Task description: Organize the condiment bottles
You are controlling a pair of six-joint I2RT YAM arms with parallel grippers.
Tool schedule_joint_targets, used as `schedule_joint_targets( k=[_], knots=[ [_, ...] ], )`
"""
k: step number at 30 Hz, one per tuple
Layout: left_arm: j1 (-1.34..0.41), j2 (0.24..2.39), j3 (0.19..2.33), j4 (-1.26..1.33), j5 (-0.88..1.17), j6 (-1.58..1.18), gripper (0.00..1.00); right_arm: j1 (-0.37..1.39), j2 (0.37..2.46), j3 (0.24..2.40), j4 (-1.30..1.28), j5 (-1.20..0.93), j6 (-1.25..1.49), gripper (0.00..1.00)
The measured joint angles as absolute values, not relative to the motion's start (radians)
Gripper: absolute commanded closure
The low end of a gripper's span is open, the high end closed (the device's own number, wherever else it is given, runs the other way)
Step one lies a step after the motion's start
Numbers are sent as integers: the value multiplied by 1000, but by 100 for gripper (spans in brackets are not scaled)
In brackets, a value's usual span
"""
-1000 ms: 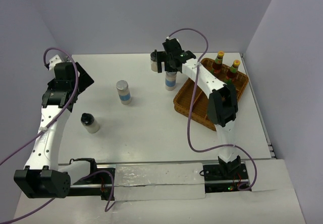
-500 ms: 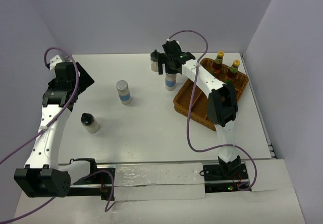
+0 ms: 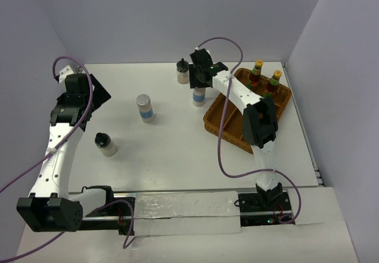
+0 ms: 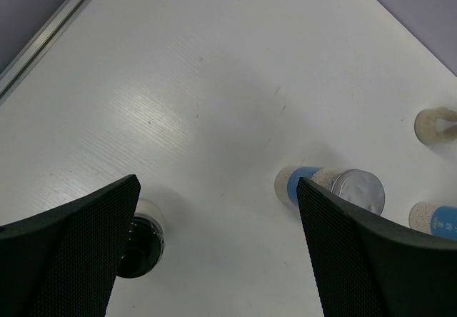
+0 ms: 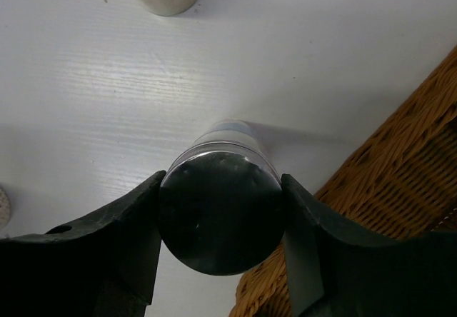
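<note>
Wicker basket [image 3: 216, 128]: shallow, on the table [image 3: 166, 132] on the right arm's side, and evidently the collecting point. Contents: two yellow-capped sauce bottles [image 3: 257, 72], dark with red-and-green labels, upright side by side at the basket's far rim, seemingly already sorted. Outside the basket there are four bottles. The first blue-banded bottle [image 5: 219, 213], silver-lidded, stands upright on the table just beside the basket's left edge. The second blue-banded bottle [image 3: 144, 107] stands upright well to the left of the basket. The far black-capped jar [image 3: 182, 71], pale and upright, is just beyond the first blue-banded bottle on the side away from the basket. The near black-capped jar [image 3: 105, 144] is the farthest from the basket. Right gripper [image 3: 200, 80]: set from above over the first blue-banded bottle, jaws narrowed to the lid's width, both fingers [image 5: 125, 231] against opposite sides of the lid, so clenched on it. The likely reason is that this is the nearest loose bottle, with the shortest carry to the basket. Left gripper [image 4: 214, 253]: spread wide, grasping and touching nothing, hanging over the table far left of the basket, probably waiting its turn.
</note>
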State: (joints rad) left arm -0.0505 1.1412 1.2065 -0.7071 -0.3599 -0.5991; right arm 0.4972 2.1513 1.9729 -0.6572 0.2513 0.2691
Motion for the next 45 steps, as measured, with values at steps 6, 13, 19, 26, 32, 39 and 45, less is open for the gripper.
schedule_joint_targets(
  k=[6, 13, 19, 26, 32, 39, 45],
  knots=[
    [-51, 1141, 1203, -706, -360, -599, 1, 497, 2147, 1973, -657, 246, 268, 80],
    [-51, 1141, 1201, -706, -360, -599, 1, 488, 2045, 1971, -676, 231, 268, 82],
    [-51, 1140, 1190, -700, -360, -599, 0, 415, 1798, 1907, -638, 237, 271, 85],
    [-51, 1140, 1188, -699, -359, -599, 0, 245, 1624, 1737, -569, 251, 270, 86],
    [-51, 1139, 1188, -699, -359, -599, 0, 210, 1678, 1625, -568, 254, 269, 86],
    [-51, 1139, 1188, -699, -359, -599, 1, 209, 1757, 1576, -558, 241, 269, 86],
    [-51, 1139, 1188, -700, -359, -599, 0, 209, 1802, 1576, -537, 231, 270, 86]
  ],
)
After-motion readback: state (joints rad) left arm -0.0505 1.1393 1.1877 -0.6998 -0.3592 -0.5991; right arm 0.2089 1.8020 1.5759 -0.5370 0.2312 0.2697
